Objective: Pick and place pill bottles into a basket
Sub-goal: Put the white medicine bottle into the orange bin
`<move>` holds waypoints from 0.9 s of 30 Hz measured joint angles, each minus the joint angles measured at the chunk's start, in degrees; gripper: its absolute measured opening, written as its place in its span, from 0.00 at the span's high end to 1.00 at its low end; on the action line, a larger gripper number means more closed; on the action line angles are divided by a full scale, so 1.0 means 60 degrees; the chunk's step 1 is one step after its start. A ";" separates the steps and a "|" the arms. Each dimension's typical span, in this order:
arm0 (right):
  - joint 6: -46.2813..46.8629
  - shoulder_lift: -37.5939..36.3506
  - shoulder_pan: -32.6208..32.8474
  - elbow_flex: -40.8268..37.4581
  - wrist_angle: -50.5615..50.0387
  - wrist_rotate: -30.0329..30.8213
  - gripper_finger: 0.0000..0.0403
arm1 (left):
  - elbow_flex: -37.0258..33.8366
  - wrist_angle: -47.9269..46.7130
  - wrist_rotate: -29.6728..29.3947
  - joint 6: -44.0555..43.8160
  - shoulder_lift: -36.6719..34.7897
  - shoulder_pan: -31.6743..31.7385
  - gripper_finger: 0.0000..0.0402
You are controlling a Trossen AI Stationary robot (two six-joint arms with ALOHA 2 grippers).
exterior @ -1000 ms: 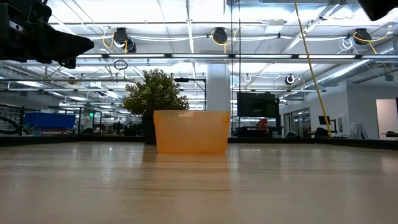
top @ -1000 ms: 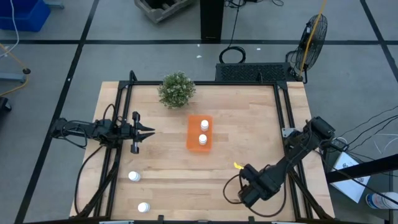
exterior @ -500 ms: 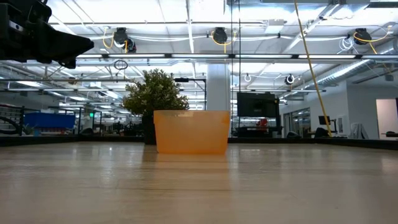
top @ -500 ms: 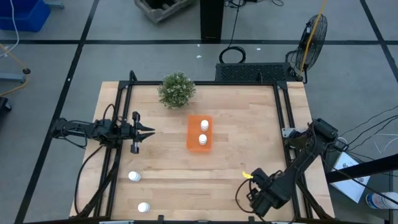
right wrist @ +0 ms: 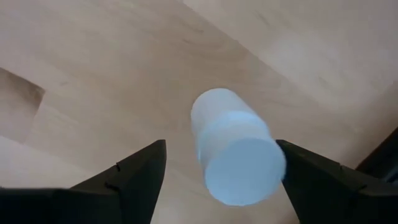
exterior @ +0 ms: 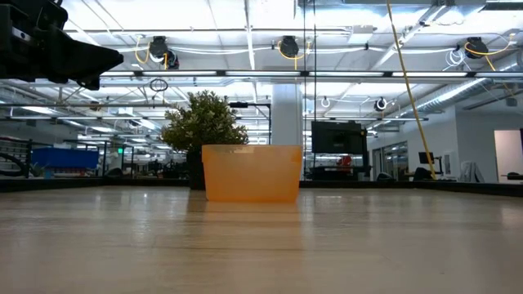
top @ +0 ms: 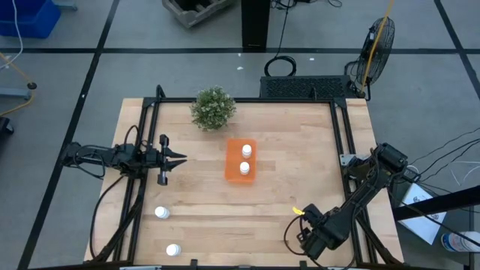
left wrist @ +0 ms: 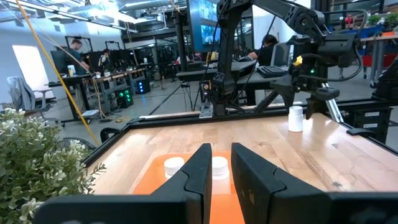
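On my right wrist view, the right gripper [right wrist: 217,171] has its two fingers [right wrist: 134,177] spread wide, one on each side of a pill bottle [right wrist: 236,152] that stands upright on the table [right wrist: 93,68]; I see a gap only on the left side, and the right finger's tip meets the bottle's edge in this view. From above, this gripper [top: 306,241] sits low over the table's near right corner and hides that bottle.

The left gripper [left wrist: 221,168] has its fingers [left wrist: 199,168] drawn nearly together with only a narrow slit between them, pinching nothing. From above, I place it [top: 180,159] over the left half of the table, pointing toward the basket [top: 241,160] and well apart from it.

The orange basket stands at mid-table with two pill bottles [top: 246,151] inside, one behind the other. Two more bottles [top: 160,213] stand on the table near the left front corner. The plant [top: 213,107] stands near the far edge, behind and left of the basket.
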 joint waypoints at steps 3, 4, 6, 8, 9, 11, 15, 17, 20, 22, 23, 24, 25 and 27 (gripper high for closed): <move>0.0000 0.0000 -0.0004 -0.0074 0.0108 -0.0112 0.30 | 0.0000 -0.0001 0.0000 0.0000 0.0000 0.0000 0.83; 0.0000 0.0000 -0.0004 -0.0076 0.0111 -0.0105 0.31 | 0.0000 0.0000 0.0000 0.0000 -0.0001 0.0003 0.83; 0.0000 0.0000 -0.0004 -0.0076 0.0128 -0.0099 0.34 | 0.0000 0.0003 0.0000 0.0000 0.0000 0.0002 0.83; 0.0000 0.0000 -0.0004 -0.0076 0.0120 -0.0106 0.38 | -0.0002 0.0000 0.0000 0.0000 0.0000 0.0002 0.83; 0.0000 0.0000 -0.0004 -0.0076 0.0119 -0.0106 0.40 | 0.0000 0.0003 0.0000 0.0000 0.0000 0.0001 0.83; 0.0000 0.0000 -0.0004 -0.0076 0.0120 -0.0106 0.45 | 0.0000 0.0001 0.0000 0.0000 -0.0002 0.0003 0.83; 0.0000 0.0000 -0.0012 -0.0076 0.0112 -0.0109 0.54 | 0.0000 -0.0001 0.0000 0.0000 0.0000 0.0000 0.83; 0.0000 0.0000 -0.0029 -0.0072 0.0109 -0.0116 0.58 | 0.0000 -0.0001 0.0000 0.0000 0.0000 0.0001 0.83; -0.0010 -0.0003 -0.0089 -0.0065 0.0101 -0.0059 0.61 | 0.0000 0.0002 0.0000 0.0000 -0.0002 0.0001 0.83; -0.0013 -0.0004 -0.0119 -0.0065 0.0103 0.0146 0.61 | 0.0000 0.0003 0.0000 0.0000 0.0000 0.0003 0.83; -0.0022 -0.0004 -0.0136 -0.0065 0.0093 0.0231 0.61 | 0.0000 0.0003 0.0000 0.0000 0.0000 0.0000 0.83; -0.0051 -0.0004 -0.0144 -0.0065 0.0082 0.0366 0.61 | 0.0000 -0.0001 0.0000 0.0000 0.0000 0.0000 0.83; -0.0108 -0.0004 -0.0158 -0.0065 0.0056 0.0552 0.61 | 0.0000 0.0003 0.0000 0.0000 0.0000 0.0003 0.83; -0.0282 -0.0024 -0.0218 -0.0065 0.0034 0.0884 0.60 | 0.0000 0.0000 0.0000 0.0000 0.0000 0.0003 0.83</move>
